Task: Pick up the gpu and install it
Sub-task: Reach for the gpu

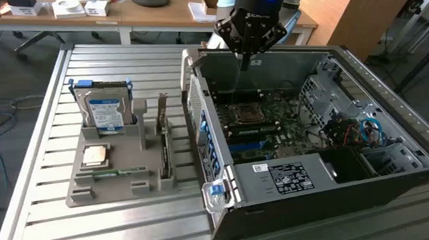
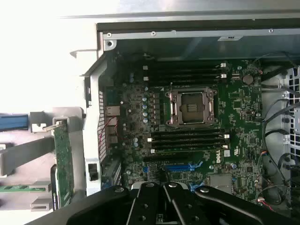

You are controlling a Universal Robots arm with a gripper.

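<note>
The gpu (image 1: 163, 150) stands on its thin edge in a slot of the grey holder (image 1: 117, 189), on the slatted table at the exterior view's left of the computer case. In the wrist view the gpu (image 2: 63, 164) is a slim greenish card with a metal bracket, outside the case wall. My gripper (image 1: 244, 63) hangs over the far end of the open case (image 1: 327, 195), well away from the card. Its fingers are shut with nothing between them. In the wrist view my gripper (image 2: 164, 185) sits above the motherboard (image 2: 234, 93), near the blue expansion slot (image 2: 173, 166).
The holder also carries a silver hard drive (image 1: 106, 111) with a blue label, a CPU chip (image 1: 95, 155) and a green memory stick (image 1: 114, 173). Inside the case are the CPU socket (image 2: 192, 108), memory slots and cables (image 1: 370, 132). A desk with boxes stands behind.
</note>
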